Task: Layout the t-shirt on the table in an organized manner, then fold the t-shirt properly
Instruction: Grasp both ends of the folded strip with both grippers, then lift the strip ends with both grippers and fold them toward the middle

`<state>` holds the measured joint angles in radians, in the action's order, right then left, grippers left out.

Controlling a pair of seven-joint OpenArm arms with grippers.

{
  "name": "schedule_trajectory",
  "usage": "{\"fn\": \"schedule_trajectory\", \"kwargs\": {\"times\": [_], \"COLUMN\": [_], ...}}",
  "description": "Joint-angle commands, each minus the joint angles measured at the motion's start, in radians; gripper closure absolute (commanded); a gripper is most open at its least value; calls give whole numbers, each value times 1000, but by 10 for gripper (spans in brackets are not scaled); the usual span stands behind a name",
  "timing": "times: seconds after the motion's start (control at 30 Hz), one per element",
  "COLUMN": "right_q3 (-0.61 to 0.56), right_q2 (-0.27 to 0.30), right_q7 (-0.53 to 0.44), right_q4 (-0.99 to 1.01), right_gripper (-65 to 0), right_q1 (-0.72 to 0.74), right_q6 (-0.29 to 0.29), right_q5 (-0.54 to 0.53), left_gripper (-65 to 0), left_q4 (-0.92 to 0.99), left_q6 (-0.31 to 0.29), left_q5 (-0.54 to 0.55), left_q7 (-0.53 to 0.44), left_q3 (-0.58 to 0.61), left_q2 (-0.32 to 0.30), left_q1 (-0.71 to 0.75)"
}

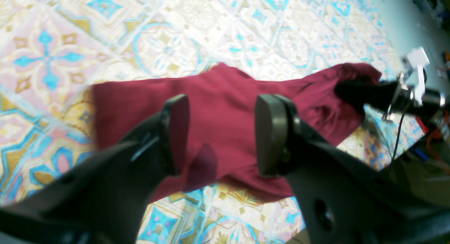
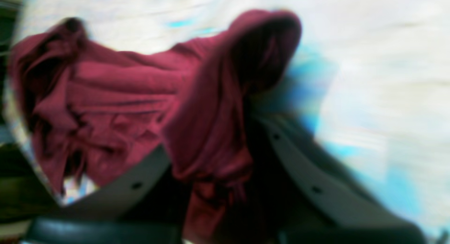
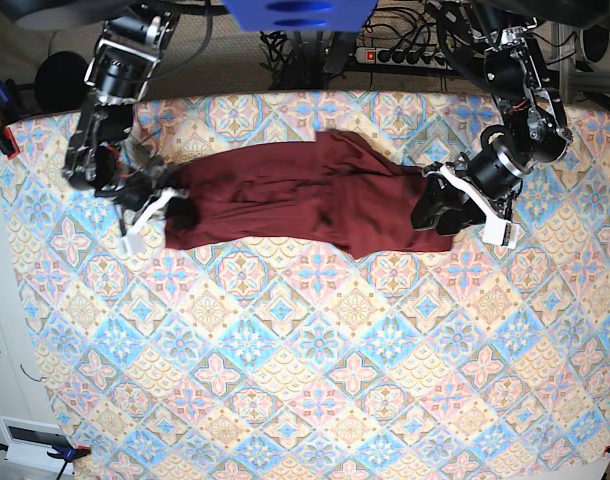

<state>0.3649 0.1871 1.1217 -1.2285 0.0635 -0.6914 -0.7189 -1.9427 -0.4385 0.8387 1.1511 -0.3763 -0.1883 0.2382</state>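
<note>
The dark maroon t-shirt (image 3: 305, 195) lies stretched sideways across the far half of the table (image 3: 315, 350), with wrinkles in the middle. My right gripper (image 3: 175, 212) is at the shirt's left end in the base view. In the blurred right wrist view it (image 2: 214, 145) is shut on a bunched fold of the t-shirt (image 2: 105, 96). My left gripper (image 3: 432, 213) hovers over the shirt's other end. In the left wrist view it (image 1: 221, 131) is open, jaws wide apart, with the t-shirt (image 1: 225, 96) spread below. The right gripper (image 1: 351, 91) shows there at the far end.
A power strip and cables (image 3: 405, 50) lie off the table's near left corner. A red clamp (image 3: 5, 135) grips the table's left edge. The patterned cloth (image 3: 315, 400) covers the whole table.
</note>
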Motion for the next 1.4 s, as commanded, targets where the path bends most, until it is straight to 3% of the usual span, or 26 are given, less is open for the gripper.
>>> {"fn": "schedule_trajectory", "kwargs": {"times": [0.0, 0.33, 0.63, 1.0, 1.37], "right_q3": [13, 35, 9, -234, -441], "right_q2": [25, 125, 114, -36, -127], "right_q7": [-13, -10, -7, -7, -16], "right_q4": [-15, -29, -274, -477, -488], "right_gripper": [-42, -42, -42, -42, -44], "right_q1": [22, 91, 85, 86, 97], "right_q6": [-7, -7, -7, -7, -7], "right_q5": [-18, -20, -23, -20, -9], "left_gripper": [-299, -299, -299, -299, -299], "left_q4": [-13, 113, 274, 317, 317], "left_q6": [-3, -3, -1, -1, -1], "left_q5": [17, 15, -9, -187, -197], "left_q7": [-23, -23, -27, -29, -29], "left_q3": [-2, 3, 92, 173, 205], "left_q2": [-9, -4, -1, 83, 100], "left_q1": [-7, -49, -124, -168, -168]}}
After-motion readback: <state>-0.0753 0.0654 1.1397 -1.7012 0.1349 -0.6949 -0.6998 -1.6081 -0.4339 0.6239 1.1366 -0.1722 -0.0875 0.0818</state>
